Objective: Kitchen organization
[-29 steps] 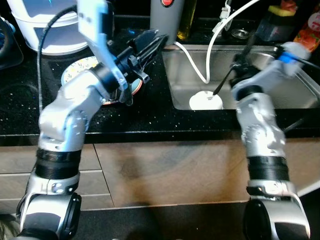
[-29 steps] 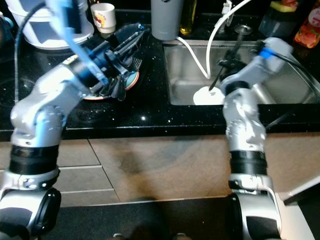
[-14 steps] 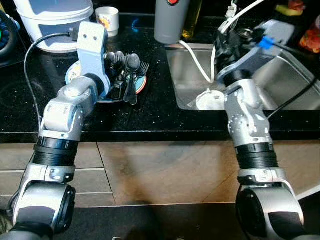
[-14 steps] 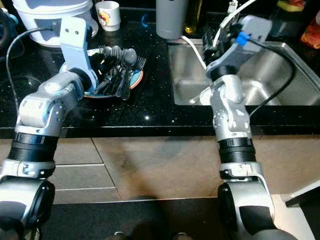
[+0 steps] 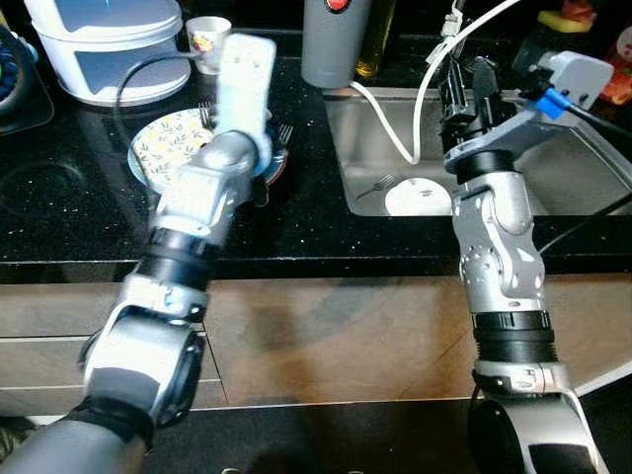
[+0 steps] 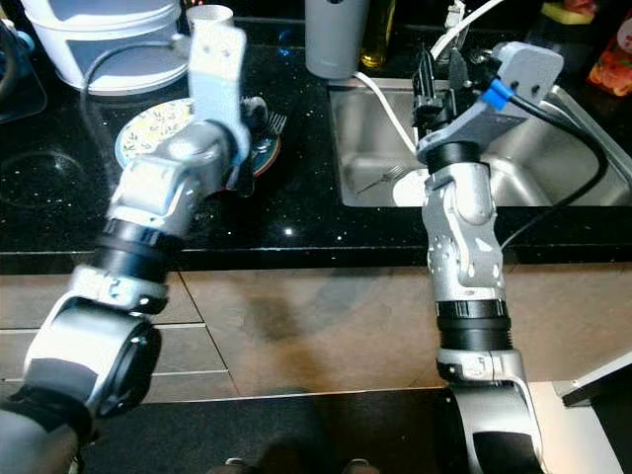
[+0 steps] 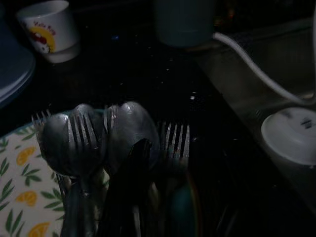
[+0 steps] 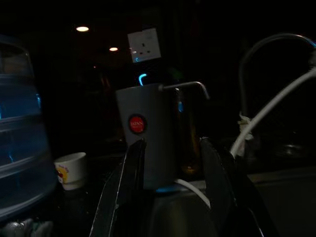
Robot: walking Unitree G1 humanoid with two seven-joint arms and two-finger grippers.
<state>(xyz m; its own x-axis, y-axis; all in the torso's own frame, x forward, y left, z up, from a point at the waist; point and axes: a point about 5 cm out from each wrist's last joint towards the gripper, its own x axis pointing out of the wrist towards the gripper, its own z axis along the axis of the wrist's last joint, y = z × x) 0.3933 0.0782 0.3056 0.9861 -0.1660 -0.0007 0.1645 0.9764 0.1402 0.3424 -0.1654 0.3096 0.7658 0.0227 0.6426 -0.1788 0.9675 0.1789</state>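
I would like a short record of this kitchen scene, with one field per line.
Surface: black countertop beside steel sink
Plate: patterned plate carrying forks and spoons
Sink contents: white round object, fork
Behind: grey water filter, small cup
Left gripper: over the cutlery
Right gripper: open, raised above sink

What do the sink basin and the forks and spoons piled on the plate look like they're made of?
The sink basin looks like brushed stainless steel: grey with a dull sheen. The forks and spoons appear to be polished metal, likely steel too, catching soft highlights in the dark left wrist view.
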